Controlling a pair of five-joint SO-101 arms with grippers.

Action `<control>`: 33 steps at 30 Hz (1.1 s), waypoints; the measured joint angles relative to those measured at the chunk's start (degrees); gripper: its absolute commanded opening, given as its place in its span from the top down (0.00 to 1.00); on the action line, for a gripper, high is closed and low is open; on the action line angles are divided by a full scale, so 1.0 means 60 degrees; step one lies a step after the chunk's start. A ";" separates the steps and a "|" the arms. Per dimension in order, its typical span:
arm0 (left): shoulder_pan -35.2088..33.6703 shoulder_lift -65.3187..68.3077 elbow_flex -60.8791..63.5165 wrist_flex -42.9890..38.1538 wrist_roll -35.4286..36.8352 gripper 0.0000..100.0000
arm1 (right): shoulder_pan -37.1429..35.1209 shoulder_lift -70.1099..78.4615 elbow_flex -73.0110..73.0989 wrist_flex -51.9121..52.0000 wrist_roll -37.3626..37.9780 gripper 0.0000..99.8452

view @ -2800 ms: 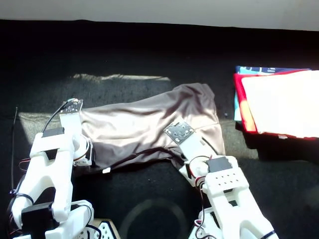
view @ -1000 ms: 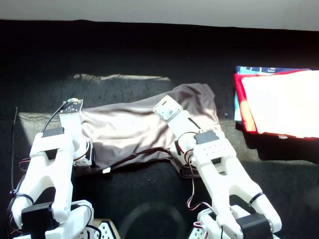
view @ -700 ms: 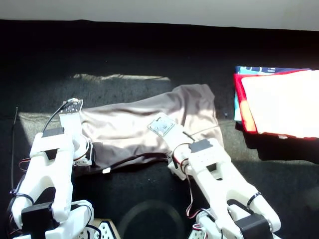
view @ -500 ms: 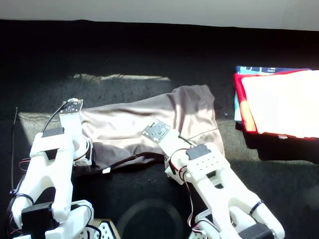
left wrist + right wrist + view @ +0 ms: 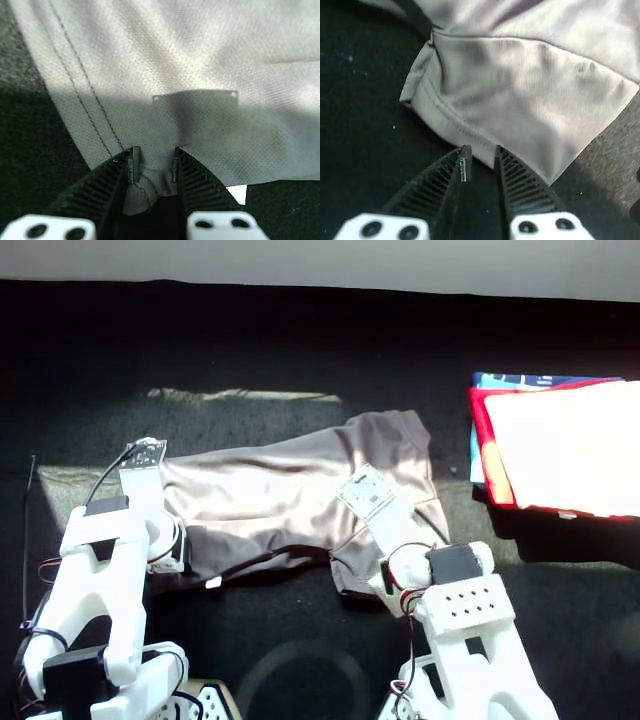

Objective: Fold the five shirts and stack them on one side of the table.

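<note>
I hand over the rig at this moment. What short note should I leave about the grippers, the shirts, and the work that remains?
Left gripper: part open on the grey shirt, at its left edge.
Right gripper: open, holding nothing, tips at that shirt's near right corner.
Right side of the table: white shirt on top of red shirt and blue shirt.
Done: those three are stacked.
Left: fold the grey shirt and add it.

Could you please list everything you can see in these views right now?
grey-brown fabric shirt: one, grey-brown, spread out mid-table.
stack of folded shirts: three layers visible, white over red over blue, at the table's right edge.
black cloth-covered table: one, black, under everything.
left gripper: one, dark jaws part open at the grey-brown shirt's edge.
right gripper: one, dark jaws slightly open, over the table just short of the shirt's near edge.
</note>
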 measured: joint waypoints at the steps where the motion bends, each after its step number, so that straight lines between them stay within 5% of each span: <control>1: 0.0000 0.0000 0.0000 0.0000 0.0000 0.87 | -0.0015 -0.0015 0.0000 0.0308 0.0190 0.77; 9: 0.0000 0.0000 0.0000 0.0000 0.0000 0.87 | 0.0015 0.0454 0.1040 -0.0264 0.2418 0.77; 24: 0.0000 0.0000 0.0000 0.0000 0.0000 0.87 | 0.0029 0.4366 0.0923 -0.3077 0.2916 0.77; 30: 0.0000 0.0000 0.0000 0.0000 0.0000 0.87 | 0.0396 0.4762 0.0176 -0.3106 0.2916 1.00; 33: 0.0000 0.0000 0.0000 0.0000 0.0000 0.87 | 0.0835 0.4982 -0.0352 -0.3150 0.2916 0.97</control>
